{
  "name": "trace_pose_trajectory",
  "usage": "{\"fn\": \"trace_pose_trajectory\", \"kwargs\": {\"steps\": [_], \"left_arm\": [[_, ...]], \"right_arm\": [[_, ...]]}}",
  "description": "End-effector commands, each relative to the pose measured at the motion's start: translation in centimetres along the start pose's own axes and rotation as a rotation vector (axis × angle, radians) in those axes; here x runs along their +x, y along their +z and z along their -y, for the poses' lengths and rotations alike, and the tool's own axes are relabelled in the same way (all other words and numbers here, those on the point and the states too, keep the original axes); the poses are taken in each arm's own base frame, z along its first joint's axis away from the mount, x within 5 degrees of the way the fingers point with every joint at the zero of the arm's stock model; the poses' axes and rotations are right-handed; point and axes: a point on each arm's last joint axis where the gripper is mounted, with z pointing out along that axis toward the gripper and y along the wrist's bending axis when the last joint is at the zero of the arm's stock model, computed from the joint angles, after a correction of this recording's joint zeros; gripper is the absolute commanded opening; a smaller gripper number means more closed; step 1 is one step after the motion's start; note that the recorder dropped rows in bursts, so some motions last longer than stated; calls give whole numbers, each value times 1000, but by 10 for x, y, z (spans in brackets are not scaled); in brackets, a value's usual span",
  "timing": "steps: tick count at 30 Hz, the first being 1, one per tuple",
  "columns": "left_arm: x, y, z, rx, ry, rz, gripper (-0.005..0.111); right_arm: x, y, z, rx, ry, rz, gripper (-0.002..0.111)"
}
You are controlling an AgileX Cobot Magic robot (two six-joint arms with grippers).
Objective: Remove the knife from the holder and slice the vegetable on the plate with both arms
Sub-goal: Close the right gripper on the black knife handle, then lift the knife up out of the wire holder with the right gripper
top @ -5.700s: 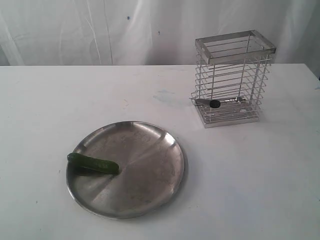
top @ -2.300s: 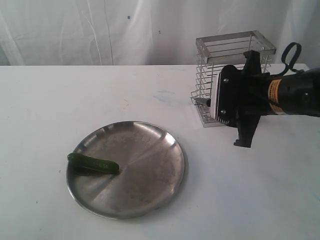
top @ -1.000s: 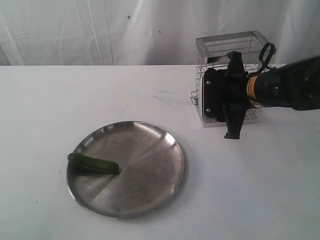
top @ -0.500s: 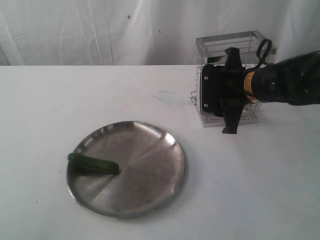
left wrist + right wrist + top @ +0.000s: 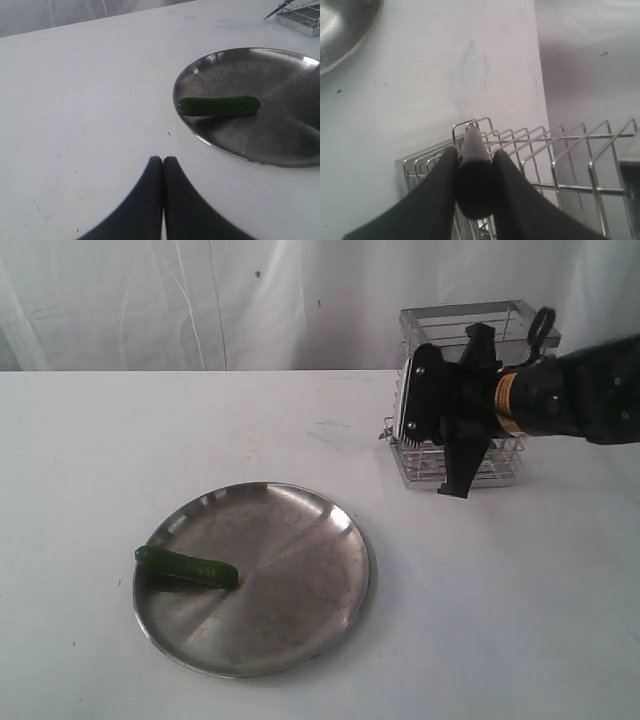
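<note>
The holder [image 5: 500, 320], a silver wire cage, stands at the back right of the table. My right gripper [image 5: 432, 435] is pressed against its near side. In the right wrist view the jaws are shut on the black handle of the knife [image 5: 474, 185], whose blade runs in through the wires of the holder [image 5: 560, 150]. The knife's tip [image 5: 385, 432] pokes out of the cage's left side. A dark green vegetable [image 5: 187, 567] lies on the left part of the steel plate [image 5: 300, 530]. My left gripper [image 5: 163, 159] hovers shut and empty over the table, short of the vegetable [image 5: 218, 106] and plate [image 5: 280, 140].
The table is white with a white curtain behind it. A faint bluish smudge [image 5: 330, 430] marks the tabletop between plate and holder. The plate's rim [image 5: 340, 25] shows in a corner of the right wrist view.
The right jaws have gone from shut and empty to shut on the knife handle. The right arm moved down and closer to the holder, which shifted slightly right. Left arm, plate and vegetable are unmoved.
</note>
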Motion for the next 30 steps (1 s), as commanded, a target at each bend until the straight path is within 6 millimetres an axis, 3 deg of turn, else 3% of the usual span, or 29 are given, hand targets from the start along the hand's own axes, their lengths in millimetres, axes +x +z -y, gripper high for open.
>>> {"fn": "trace_pose_trajectory", "kwargs": {"steps": [1,3,7,30], "left_arm": [[2,0,0,-1,-10,-4,0],[2,0,0,-1,-10,-4,0],[2,0,0,-1,-10,-4,0],[2,0,0,-1,-10,-4,0]], "right_arm": [[-16,-33,24,120,224,36,1],[-24,-50,31,156,323,76,1],[-25,-54,32,165,422,87,1],[-7,-16,8,35,543,21,1]]}}
